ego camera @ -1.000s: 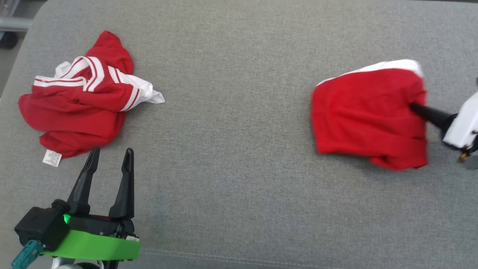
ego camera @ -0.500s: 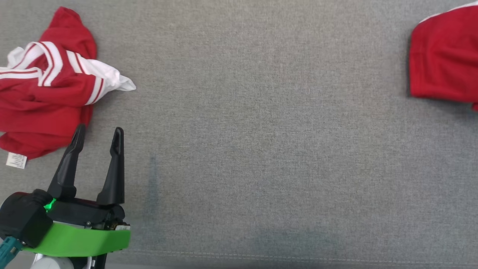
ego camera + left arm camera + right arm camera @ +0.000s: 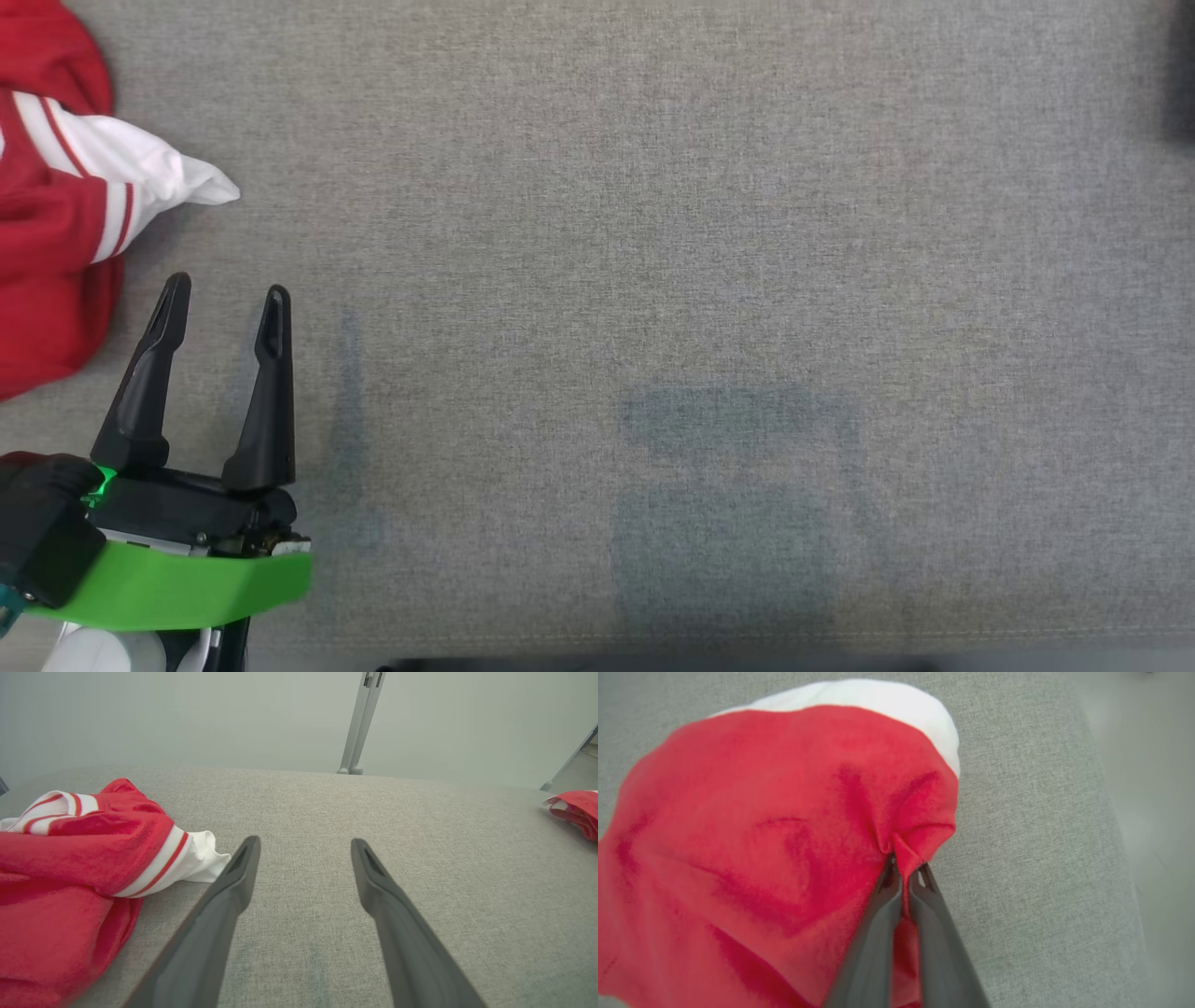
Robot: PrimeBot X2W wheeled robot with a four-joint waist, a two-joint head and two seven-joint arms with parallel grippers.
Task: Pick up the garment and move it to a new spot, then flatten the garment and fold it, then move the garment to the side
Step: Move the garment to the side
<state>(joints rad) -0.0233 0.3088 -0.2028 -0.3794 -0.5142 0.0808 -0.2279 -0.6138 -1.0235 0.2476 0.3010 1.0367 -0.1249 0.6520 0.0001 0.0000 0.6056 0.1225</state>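
- Red garment [image 3: 761, 835] with a white edge lies bunched at the right end of the grey fabric surface [image 3: 1041, 812], close to its edge.
- My right gripper [image 3: 906, 877] is clamped tight on a red fold of it.
- My left gripper [image 3: 226, 287] hangs spread wide, holding nothing, just beside a crumpled red-and-white striped top [image 3: 47, 243] at the left.

Matt cloth garment [image 3: 738, 835], coarse-woven cushion [image 3: 653, 233]
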